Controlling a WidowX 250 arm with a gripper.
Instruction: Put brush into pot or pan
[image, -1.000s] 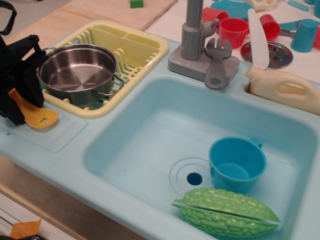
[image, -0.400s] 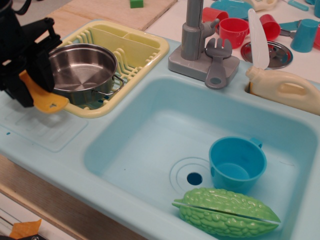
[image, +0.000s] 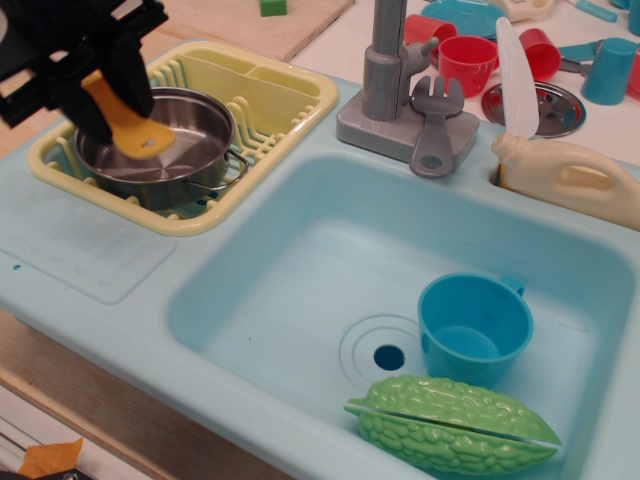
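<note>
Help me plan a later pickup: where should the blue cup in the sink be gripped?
Grip the blue cup by its rim, from straight above: it stands upright and open-mouthed, one finger inside, one outside. Choose the left side; the green gourd crowds the front.

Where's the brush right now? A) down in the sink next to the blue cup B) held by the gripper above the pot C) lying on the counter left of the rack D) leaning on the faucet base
B: the gripper is shut on the brush, whose orange handle hangs over the steel pot in the yellow dish rack, not lying in it.
</note>
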